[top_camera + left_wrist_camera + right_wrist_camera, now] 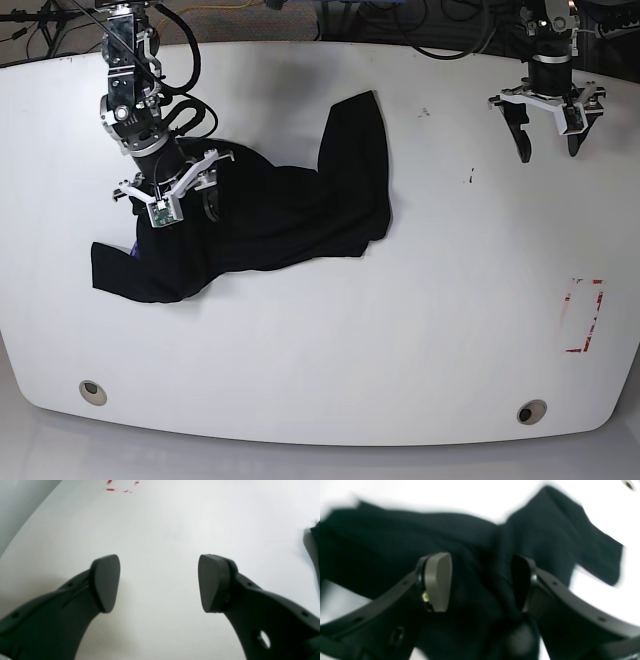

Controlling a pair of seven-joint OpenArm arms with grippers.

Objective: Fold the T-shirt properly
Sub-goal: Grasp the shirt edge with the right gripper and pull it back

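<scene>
Base view has the large plain black soft cloth T-shirt (270, 215) lying crumpled on the left half of the white oval table (400, 320), bunched rather than flat, with one long flap reaching up towards the far edge and a lower lobe spreading out to the left, where a small purple bit (133, 249) peeks from under the cloth. The right arm's black gripper (170, 200) hangs directly over the left part of the shirt, its jaws standing wide apart; from its own wrist camera the right gripper (481, 581) shows dark folds of the shirt (475, 545) filling the gap between the two pads, though the picture is blurred and I cannot tell whether the pads touch the cloth. A sleeve-like flap (582, 540) runs off to the upper right there, over bare white table. Well apart from the shirt, near the table's far right corner, the left arm's black gripper (547, 125) hangs above bare tabletop, also spread wide and holding nothing; its wrist view shows the left gripper (159, 582) over plain white surface, with red tape marks (120, 487) at the top edge. In the base view a red tape rectangle (585, 315) sits near the right rim, and two round holes (92, 391) lie along the near edge.
</scene>
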